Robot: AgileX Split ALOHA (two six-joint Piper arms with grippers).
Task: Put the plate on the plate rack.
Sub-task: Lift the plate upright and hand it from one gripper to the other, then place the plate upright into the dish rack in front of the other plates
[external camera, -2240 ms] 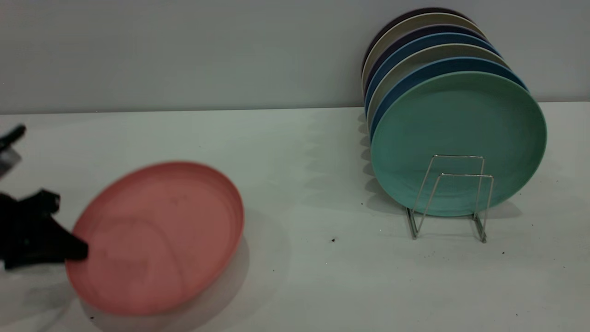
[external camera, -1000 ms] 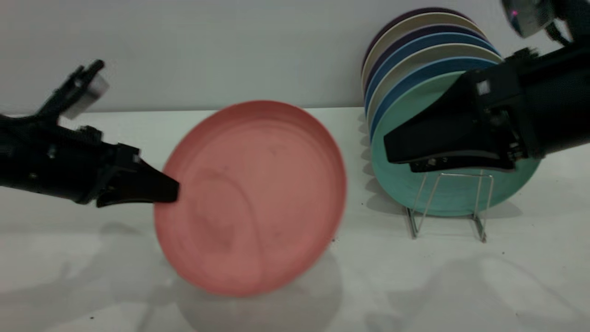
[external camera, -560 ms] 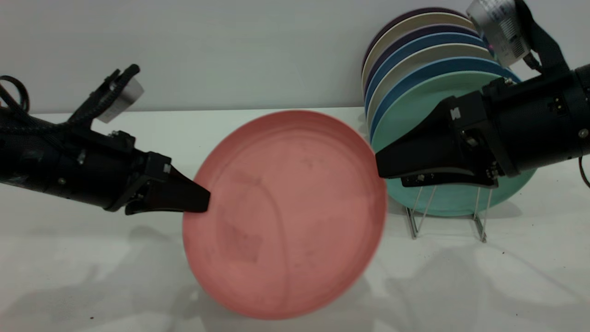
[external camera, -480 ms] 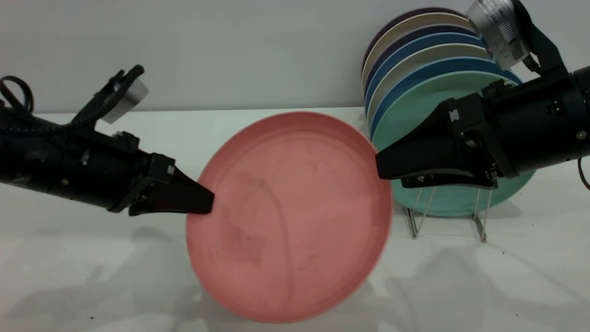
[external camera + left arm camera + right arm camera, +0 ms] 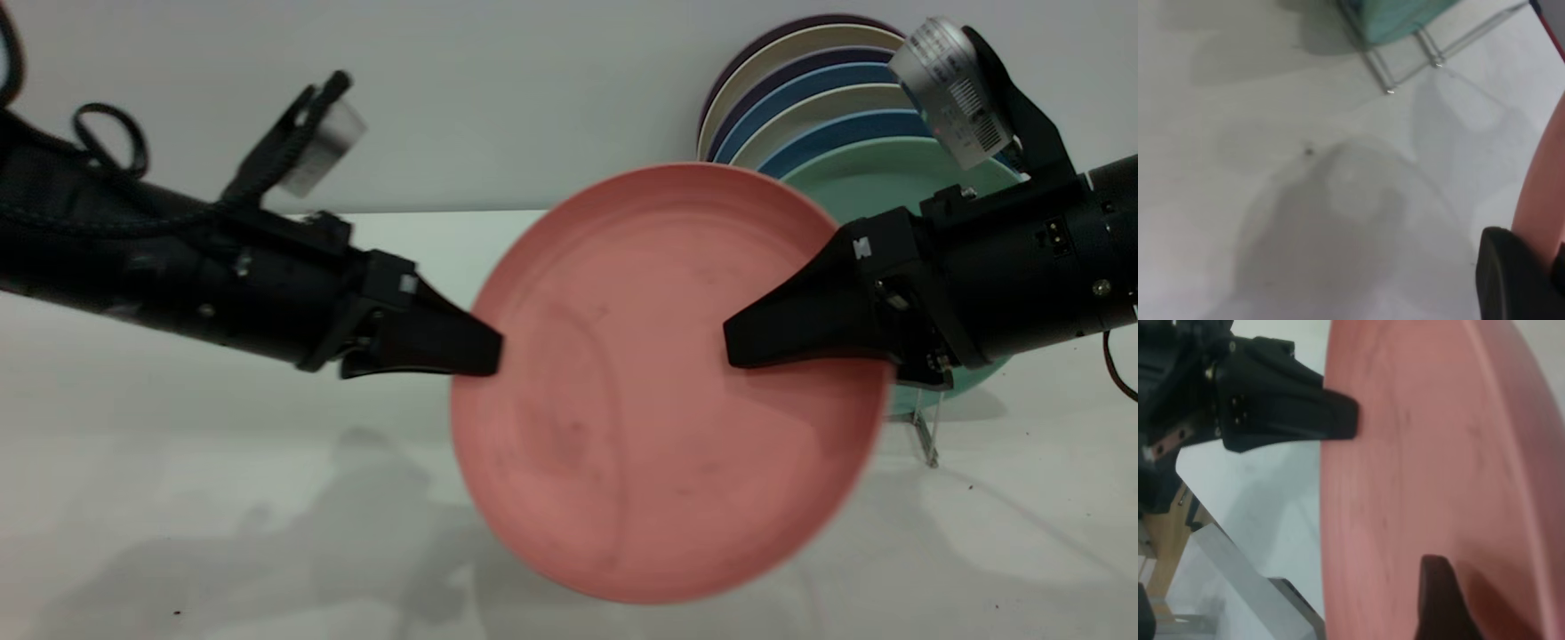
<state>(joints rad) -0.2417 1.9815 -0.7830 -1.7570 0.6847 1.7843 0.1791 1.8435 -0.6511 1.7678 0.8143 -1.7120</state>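
Plate (image 5: 658,444) rackward, perhaps between grippers

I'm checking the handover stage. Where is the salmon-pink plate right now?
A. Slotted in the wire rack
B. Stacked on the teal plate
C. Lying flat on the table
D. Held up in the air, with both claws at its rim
D: the plate hangs tilted above the table, the left claw at one rim and the right claw reaching over the opposite rim.
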